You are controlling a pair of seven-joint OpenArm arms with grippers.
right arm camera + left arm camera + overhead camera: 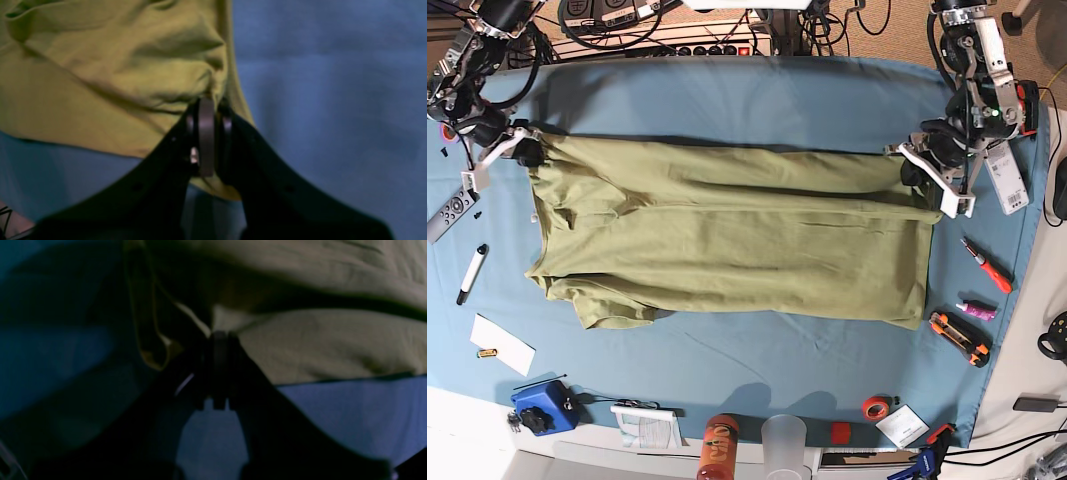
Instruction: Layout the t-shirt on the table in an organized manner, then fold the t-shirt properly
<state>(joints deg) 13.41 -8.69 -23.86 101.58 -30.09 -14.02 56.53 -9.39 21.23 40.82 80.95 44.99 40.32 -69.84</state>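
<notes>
- Left wrist view: the left arm's black two-fingered gripper [218, 335] has its jaws pressed together on a pinch of the soft, wrinkled olive-green cotton t-shirt [317, 343]. A hemmed edge of the cloth hangs in a loop just beside the fingers. The smooth teal-blue cloth covering the table [350, 413] shows beneath. The picture is dim and soft, so which part of the shirt is pinched cannot be told here.

- Right wrist view: the right arm's black gripper [208, 103] is likewise clamped on a bunched fold of the t-shirt [100, 76], at the fabric's edge, with bare table [333, 100] to one side.

- Base view: the t-shirt [727, 240] lies stretched across the middle of the table [727, 100], its length running side to side. The left gripper [927, 160] holds it at the far corner on this view's right. The right gripper [522, 150] holds it at the far corner on this view's left. The near edge looks rumpled, with a sleeve tucked at lower left. A black-and-white marker pen [471, 272] and an orange-handled screwdriver [987, 265] lie on the table well apart from the shirt.

- Step in hand, as it appears: the laying-out is nearly done and both arms have gripped the far edge, likely to pull it smooth. The next move calls for drawing both corners a little toward the far side of the table, then opening both grippers to release the cloth.
</notes>
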